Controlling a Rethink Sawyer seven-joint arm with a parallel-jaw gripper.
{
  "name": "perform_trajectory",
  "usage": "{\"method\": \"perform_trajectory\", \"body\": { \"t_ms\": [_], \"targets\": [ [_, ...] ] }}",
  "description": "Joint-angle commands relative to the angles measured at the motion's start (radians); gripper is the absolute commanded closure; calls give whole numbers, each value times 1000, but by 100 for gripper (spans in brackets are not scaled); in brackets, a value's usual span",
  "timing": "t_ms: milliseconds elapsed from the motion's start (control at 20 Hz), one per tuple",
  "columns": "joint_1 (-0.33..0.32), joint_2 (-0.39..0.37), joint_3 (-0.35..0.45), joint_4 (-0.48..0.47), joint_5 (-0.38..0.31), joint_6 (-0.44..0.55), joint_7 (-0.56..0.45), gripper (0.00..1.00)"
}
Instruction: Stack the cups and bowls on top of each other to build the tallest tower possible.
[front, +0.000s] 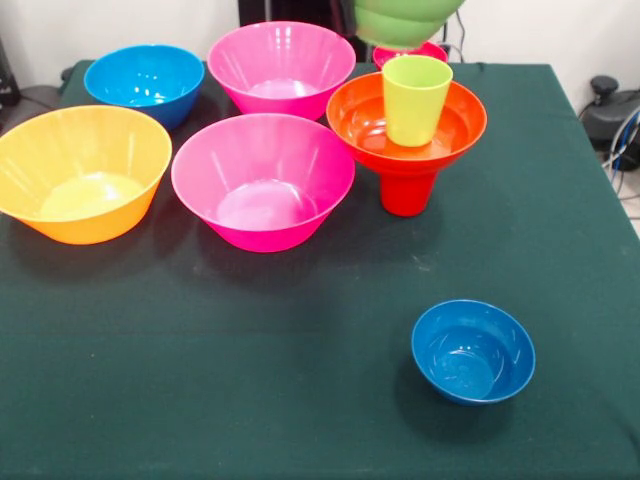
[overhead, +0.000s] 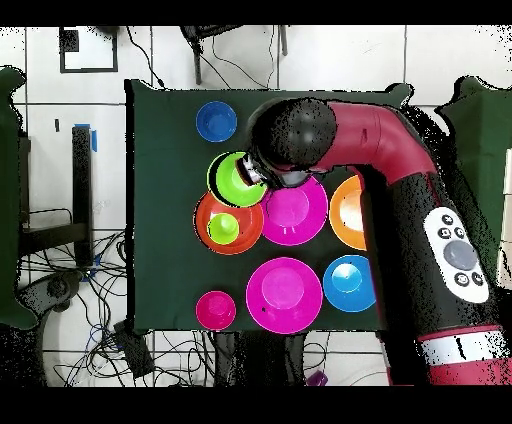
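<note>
We see a green-clothed desk (front: 200, 400) carrying two pink bowls (front: 263, 180), orange bowl (front: 82, 172), two blue bowls (front: 473, 350), red cup (front: 407, 192).

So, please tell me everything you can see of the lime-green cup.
The lime-green cup is a smooth, glossy plastic tumbler, wider at its open rim than at its base. It stands upright, mouth up and seemingly empty, inside the red-orange bowl, which rests on a red cup. Only that bowl seems to touch it. A green bowl hangs above it, apart from it. In the overhead view the cup sits slightly off the bowl's centre.
</note>
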Motion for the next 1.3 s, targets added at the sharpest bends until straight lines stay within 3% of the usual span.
{"method": "perform_trajectory", "body": {
  "t_ms": [50, 350, 950, 1300],
  "targets": [
    [-11, 90, 86, -13, 29, 136, -182, 100],
    [-23, 115, 102, -8, 7, 131, -200, 100],
    [-40, 190, 105, -27, -121, 107, -263, 100],
    [-52, 195, 120, -28, -140, 120, -258, 100]
  ]
}}
